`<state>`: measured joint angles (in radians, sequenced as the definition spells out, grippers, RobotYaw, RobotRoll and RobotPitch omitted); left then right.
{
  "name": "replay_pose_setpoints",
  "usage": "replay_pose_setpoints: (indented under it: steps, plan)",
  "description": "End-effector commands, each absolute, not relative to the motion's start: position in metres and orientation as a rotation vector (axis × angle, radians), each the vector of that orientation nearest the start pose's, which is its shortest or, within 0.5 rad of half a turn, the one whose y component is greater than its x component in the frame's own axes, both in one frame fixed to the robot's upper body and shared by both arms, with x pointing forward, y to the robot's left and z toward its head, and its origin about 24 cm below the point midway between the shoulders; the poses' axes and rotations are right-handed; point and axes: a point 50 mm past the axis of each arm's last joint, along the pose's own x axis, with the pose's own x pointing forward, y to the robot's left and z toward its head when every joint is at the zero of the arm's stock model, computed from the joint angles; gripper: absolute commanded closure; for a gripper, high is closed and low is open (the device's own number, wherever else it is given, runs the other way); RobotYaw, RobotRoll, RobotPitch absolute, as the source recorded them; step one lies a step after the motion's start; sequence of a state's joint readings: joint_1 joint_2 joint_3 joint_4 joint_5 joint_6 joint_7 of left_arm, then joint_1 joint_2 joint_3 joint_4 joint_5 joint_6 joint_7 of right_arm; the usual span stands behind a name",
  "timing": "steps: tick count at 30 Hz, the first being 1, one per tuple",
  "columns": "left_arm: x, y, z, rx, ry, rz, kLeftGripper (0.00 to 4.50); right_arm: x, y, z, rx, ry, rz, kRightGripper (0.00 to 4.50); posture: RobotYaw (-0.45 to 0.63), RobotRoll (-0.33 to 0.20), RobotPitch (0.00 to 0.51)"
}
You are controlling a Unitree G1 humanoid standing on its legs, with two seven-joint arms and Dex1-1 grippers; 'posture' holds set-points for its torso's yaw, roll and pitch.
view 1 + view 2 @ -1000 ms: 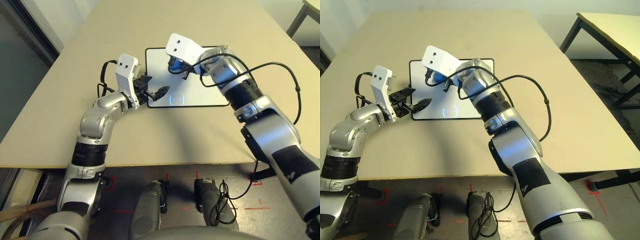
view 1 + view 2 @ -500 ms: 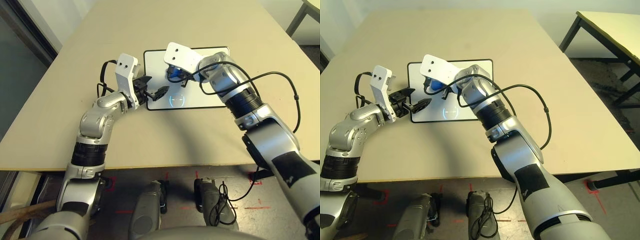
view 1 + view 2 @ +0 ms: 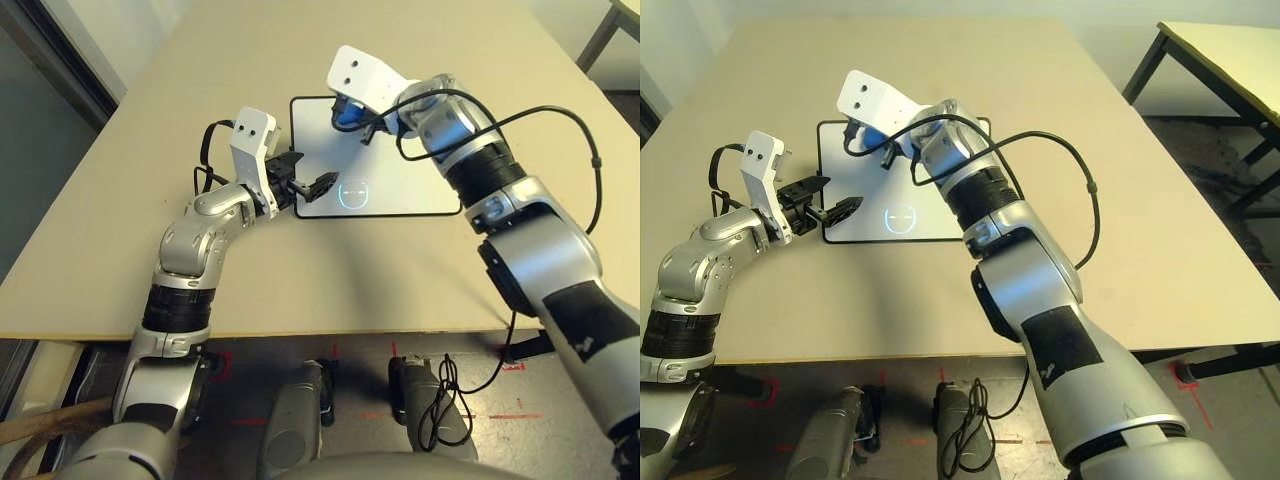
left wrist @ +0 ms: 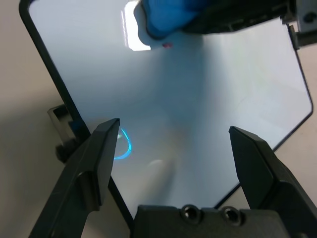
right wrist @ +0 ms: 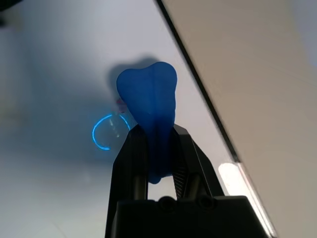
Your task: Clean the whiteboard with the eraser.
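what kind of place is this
Probably a robotics lab or test room: a large plain table carries a framed whiteboard, red marks are taped or painted on the floor, and a second table stands off to the side.

Here's the left arm point(image 3: 187, 243), reaching up from the lower left, bending at the elbow and angling inward, its white wrist bracket point(image 3: 254, 150) standing nearly upright. The left gripper point(image 3: 312, 172) points in towards the right arm point(image 3: 540, 262), its two black fingers spread wide apart, nothing between them. And the right arm comes in on a long diagonal from the lower right, reaching farther forward than the left, a black cable point(image 3: 560, 112) looping off its forearm. The right gripper point(image 5: 160, 148) is closed, both fingers clamped on a grip, wrist tilted inward, the two grippers close together.
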<state>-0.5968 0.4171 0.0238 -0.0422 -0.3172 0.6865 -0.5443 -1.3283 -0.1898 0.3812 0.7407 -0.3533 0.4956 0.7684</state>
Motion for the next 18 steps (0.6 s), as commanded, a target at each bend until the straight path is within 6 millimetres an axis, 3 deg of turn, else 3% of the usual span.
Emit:
replay_pose_setpoints:
  steps: [1, 6, 13, 18]
  plan:
    - [0.328, 0.161, 0.174, 0.115, 0.096, -0.638, 0.0, 0.391, -0.047, 0.219, -0.963, 0.303, 0.79, 3.91, 0.08, 0.0, 0.192]
    - [0.328, 0.16, 0.174, 0.115, 0.097, -0.641, 0.0, 0.392, -0.051, 0.222, -0.968, 0.3, 0.765, 3.91, 0.08, 0.0, 0.193]
    - [0.329, 0.159, 0.174, 0.115, 0.095, -0.645, 0.0, 0.406, -0.058, 0.253, -0.923, 0.217, 0.644, 3.91, 0.08, 0.0, 0.193]
    - [0.329, 0.16, 0.174, 0.115, 0.094, -0.643, 0.0, 0.404, -0.056, 0.244, -0.94, 0.256, 0.675, 3.91, 0.08, 0.0, 0.192]
